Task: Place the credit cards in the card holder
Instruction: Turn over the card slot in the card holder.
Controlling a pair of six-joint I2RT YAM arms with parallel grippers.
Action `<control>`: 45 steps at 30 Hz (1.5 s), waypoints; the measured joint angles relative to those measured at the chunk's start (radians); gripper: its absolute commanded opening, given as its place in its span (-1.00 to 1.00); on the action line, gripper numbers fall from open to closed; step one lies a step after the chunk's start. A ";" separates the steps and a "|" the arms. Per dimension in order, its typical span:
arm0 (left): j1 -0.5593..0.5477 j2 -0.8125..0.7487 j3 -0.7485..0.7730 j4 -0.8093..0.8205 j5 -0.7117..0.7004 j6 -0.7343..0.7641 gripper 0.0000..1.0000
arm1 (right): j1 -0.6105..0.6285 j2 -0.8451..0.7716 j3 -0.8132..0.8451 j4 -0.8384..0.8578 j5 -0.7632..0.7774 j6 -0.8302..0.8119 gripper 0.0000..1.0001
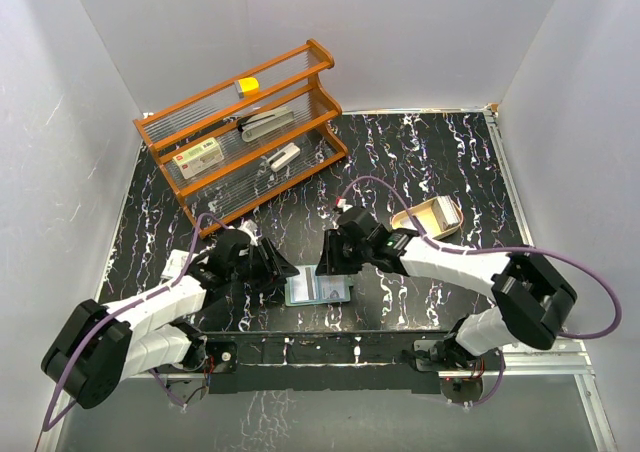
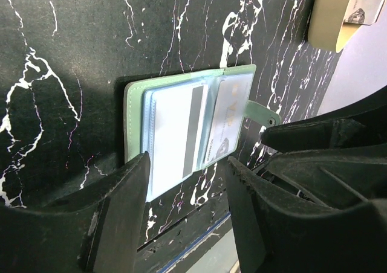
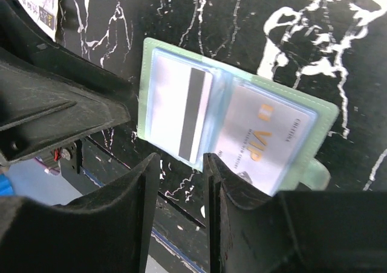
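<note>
1. Card holder [image 1: 318, 290]: lies open and flat on the desk [image 1: 430, 152]. It sits between the two tools, just ahead of both sets of fingertips and near the desk's near edge.
2. Left tool [image 2: 187, 161]: its fingers stand apart with nothing between them. The holder's open pages lie just beyond its tips.
3. Right tool [image 3: 181, 158]: its fingers are narrowly apart and grip nothing. The holder again lies just beyond the tips.
4. Striped card [image 3: 181, 113]: sits in the clear sleeve on the page nearer the left tool. Whether it is pushed fully home cannot be told.
5. Gold-printed card [image 3: 263, 143]: sits in the sleeve on the page nearer the right tool, beside the snap tab [image 2: 261, 113].
6. Tan tray [image 1: 425, 212]: stands well apart from both tools, out past the right tool's wrist. It holds at least one more card [image 2: 363, 7], so the task is judged unfinished.
7. Hazard A: the holder is light and unrestrained. A fingertip brushing it while either tool pulls away could slide it toward the near edge of the desk or fold a page shut.
8. Hazard B: a card not fully seated could be dragged partway out of its slippery sleeve by a passing finger.
9. Hazard C: both tools crowd the same small spot, so careless motion of either one risks finger-to-finger contact.
10. Hazard D: the card in the tray lies flat and thin, so a pinch could slip off it.
</note>
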State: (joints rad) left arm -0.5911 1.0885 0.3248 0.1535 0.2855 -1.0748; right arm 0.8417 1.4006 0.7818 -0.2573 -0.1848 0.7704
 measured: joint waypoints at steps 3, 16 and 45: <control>0.000 -0.001 -0.007 0.010 0.002 -0.006 0.03 | 0.023 0.041 0.026 0.010 0.007 -0.002 -0.50; 0.000 -0.026 -0.020 0.031 0.005 -0.027 0.07 | 0.035 0.167 0.032 0.048 -0.005 -0.005 -0.54; 0.000 0.050 -0.031 0.088 0.039 -0.033 0.16 | 0.063 0.253 0.067 0.046 0.006 -0.036 -0.92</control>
State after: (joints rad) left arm -0.5907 1.1385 0.2935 0.2417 0.3241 -1.1080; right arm 0.9043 1.6535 0.8490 -0.2111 -0.1783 0.7345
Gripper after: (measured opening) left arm 0.575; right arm 0.043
